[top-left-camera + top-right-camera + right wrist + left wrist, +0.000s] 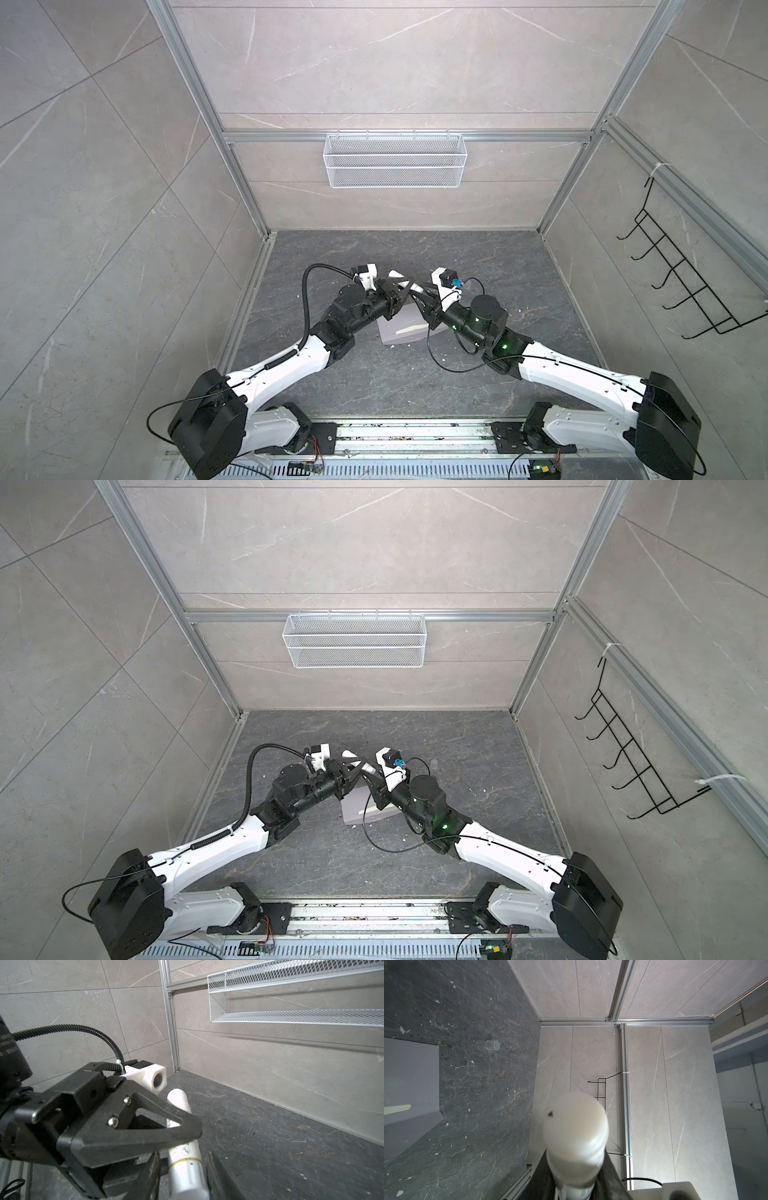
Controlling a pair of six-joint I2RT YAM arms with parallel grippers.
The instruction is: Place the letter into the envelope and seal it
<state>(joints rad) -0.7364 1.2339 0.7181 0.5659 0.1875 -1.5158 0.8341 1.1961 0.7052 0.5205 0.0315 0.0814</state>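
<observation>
Dark stone-look table, tiled booth: envelope flat, flap open, beneath both arms. Best to turn the white glue stick gently at its base, keeping it level. Clamped narrowly in left pincer; flanked at base by right pincer, jaws close, grip unconfirmed.

White arms, black joints, cables

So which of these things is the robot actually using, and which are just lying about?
In use: envelope on the table; glue stick, held in the left gripper with the right gripper around it.
Just there: mesh basket and black hook rack on the walls; small clear cap and white scraps on the table.
</observation>
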